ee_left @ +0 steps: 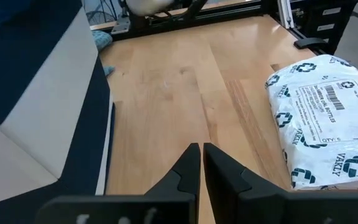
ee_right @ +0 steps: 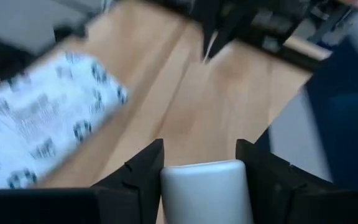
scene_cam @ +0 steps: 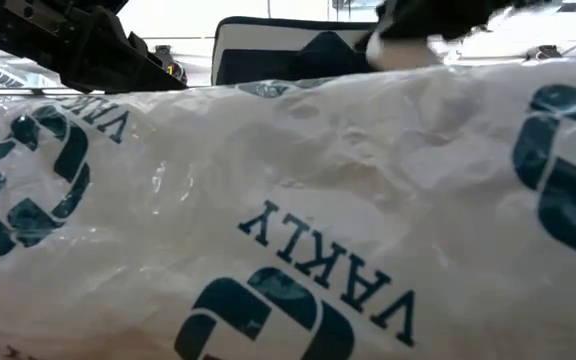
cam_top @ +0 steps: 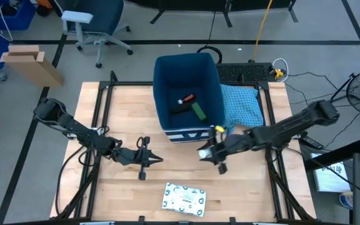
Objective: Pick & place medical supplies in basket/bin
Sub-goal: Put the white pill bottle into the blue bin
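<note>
The dark blue bin (cam_top: 189,94) stands at the table's far middle. In it lie a small red item (cam_top: 187,99), a dark green box (cam_top: 199,111) and a dark item. The white packet with green print (cam_top: 184,197) lies flat near the table's near edge and fills the low view (scene_cam: 288,220). My right gripper (cam_top: 203,152), just in front of the bin, is shut on a white-capped bottle (ee_right: 205,186); its orange body does not show. My left gripper (cam_top: 158,160) is shut and empty, low over the table's middle left. My right gripper pinches the bottle's white cap by its two sides (ee_right: 166,183) between its two fingers. The fingers reach toward the table's left, as the high view shows. The gripper hides the bottle's body. The bottle is clear of the table.
A light blue patterned cloth (cam_top: 241,105) lies right of the bin. The bin's striped front (cam_top: 186,134) is close behind my right gripper. Bare wood lies between the two grippers and the packet. Black frame rails (cam_top: 99,125) run along the table's sides.
</note>
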Tool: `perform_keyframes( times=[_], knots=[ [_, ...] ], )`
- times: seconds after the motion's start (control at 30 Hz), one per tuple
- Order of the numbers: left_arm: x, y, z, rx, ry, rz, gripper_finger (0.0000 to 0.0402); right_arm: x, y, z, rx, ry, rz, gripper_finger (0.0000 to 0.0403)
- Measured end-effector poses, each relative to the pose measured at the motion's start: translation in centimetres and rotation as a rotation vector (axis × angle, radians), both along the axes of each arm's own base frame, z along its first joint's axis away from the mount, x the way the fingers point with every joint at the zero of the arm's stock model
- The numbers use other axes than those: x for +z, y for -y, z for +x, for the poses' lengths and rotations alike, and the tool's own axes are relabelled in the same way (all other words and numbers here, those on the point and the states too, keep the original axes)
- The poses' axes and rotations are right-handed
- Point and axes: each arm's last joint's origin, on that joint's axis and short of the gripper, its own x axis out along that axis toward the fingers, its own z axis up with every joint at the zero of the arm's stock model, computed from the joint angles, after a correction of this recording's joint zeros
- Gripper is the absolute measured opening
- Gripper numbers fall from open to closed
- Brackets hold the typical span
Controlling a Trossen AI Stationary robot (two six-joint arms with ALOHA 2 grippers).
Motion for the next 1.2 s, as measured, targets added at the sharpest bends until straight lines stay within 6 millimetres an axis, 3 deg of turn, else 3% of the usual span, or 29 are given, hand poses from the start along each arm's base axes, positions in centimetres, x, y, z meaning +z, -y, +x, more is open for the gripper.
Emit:
perform_keyframes(
  times=[0.17, 0.27, 0.43, 0.57, 0.97, 1.1, 1.2],
  knots=[
    [0.0, 0.0, 0.0, 0.002, -0.003, -0.003, 0.0026, 3.9, 0.9, -3.7, -0.002, 0.140, 0.080, 0.0168],
    [0.0, 0.0, 0.0, -0.002, -0.003, -0.006, 0.0026, 4.7, 1.9, -6.6, -0.012, 0.207, 0.128, 0.0168],
    [0.0, 0.0, 0.0, -0.002, -0.001, -0.007, 0.0026, 4.2, 2.8, -10.8, 0.098, 0.324, 0.260, 0.0168],
    [0.0, 0.0, 0.0, -0.003, -0.001, -0.008, 0.0026, 2.2, 3.5, -13.0, 0.132, 0.444, 0.336, 0.0168],
    [0.0, 0.0, 0.0, 0.000, 0.000, -0.019, 0.0026, -3.4, 4.3, -15.0, 0.092, 0.539, 0.392, 0.0166],
    [0.0, 0.0, 0.0, 0.000, 0.000, -0.019, 0.0026, -3.2, 4.3, -15.1, 0.080, 0.584, 0.404, 0.0166],
    [0.0, 0.0, 0.0, -0.002, 0.001, -0.015, 0.0026, -1.8, 4.4, -15.1, 0.076, 0.652, 0.405, 0.0166]
  ],
)
